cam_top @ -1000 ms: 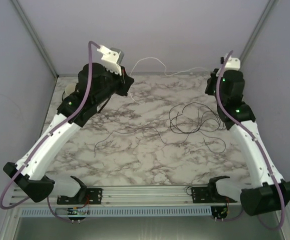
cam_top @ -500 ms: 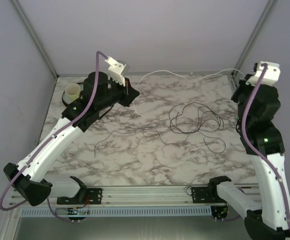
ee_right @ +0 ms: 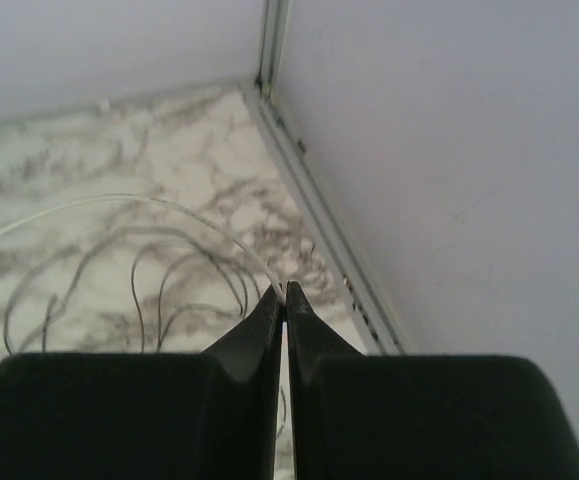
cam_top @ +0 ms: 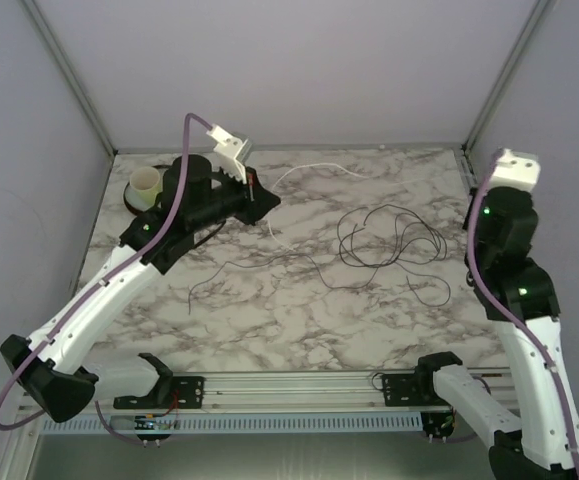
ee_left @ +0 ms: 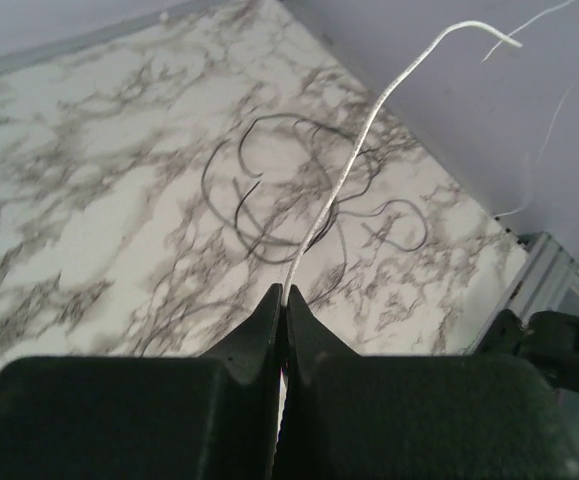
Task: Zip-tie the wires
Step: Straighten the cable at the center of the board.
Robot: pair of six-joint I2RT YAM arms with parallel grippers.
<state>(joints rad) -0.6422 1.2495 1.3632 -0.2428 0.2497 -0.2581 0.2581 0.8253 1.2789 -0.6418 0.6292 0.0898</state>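
Evidently the left gripper (ee_left: 282,296) and right gripper (ee_right: 283,291) each pinch the white zip tie (ee_left: 367,125), seemingly one end apiece, ready to loop it round the wires (cam_top: 389,238) lying loose on the table (cam_top: 269,315) between them.

I have 2 arms: my left arm (cam_top: 109,290) and my right arm (cam_top: 539,350), both with white lower links and bulky black joints. A purple cable (cam_top: 183,155) trails along each. Each wrist carries a white camera block (cam_top: 517,168). Small green lights (cam_top: 485,212) dot the black joints. My fingers (ee_left: 254,335) are matte black wedges.
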